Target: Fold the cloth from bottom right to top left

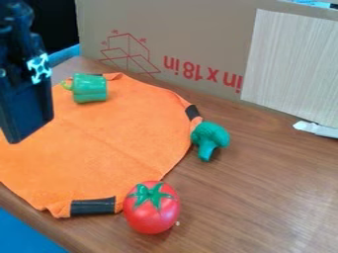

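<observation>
The orange cloth (112,138) lies spread on the wooden table, with a faint crease across its middle and black tape on its edge at the bottom, the right and near the top. My black gripper (26,116) hangs over the cloth's left part, at the view's upper left, and hides some of the cloth behind it. How its fingers stand cannot be made out.
A green toy pepper (90,88) sits on the cloth's upper part. Toy broccoli (210,140) lies by the right edge, a toy tomato (151,207) by the bottom edge. A cardboard wall (191,34) stands along the back of the table (264,197).
</observation>
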You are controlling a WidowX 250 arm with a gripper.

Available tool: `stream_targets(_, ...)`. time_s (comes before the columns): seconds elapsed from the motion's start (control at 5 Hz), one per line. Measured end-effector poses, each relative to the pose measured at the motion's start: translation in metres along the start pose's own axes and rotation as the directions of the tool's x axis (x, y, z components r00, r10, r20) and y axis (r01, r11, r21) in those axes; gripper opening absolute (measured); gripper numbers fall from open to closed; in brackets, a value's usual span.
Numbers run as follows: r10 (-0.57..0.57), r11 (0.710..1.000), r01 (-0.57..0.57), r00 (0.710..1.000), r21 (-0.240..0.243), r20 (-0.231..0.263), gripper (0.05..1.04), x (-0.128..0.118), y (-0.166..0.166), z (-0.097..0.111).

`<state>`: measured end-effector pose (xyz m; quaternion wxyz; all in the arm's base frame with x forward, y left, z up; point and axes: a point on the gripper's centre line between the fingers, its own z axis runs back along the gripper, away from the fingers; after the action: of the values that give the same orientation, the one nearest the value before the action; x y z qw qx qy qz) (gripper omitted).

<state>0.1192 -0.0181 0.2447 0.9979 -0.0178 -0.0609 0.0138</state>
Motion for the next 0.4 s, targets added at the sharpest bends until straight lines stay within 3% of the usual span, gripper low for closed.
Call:
stream_targets(0.2,-0.006,1.0,0.006,1.0,0.0,-0.001,0.999,-0.001,0.0,-0.002)
stream_targets(0.4,-0.061,0.998,0.061,0.998,0.012,0.023,0.999,0.006,0.014,-0.02)
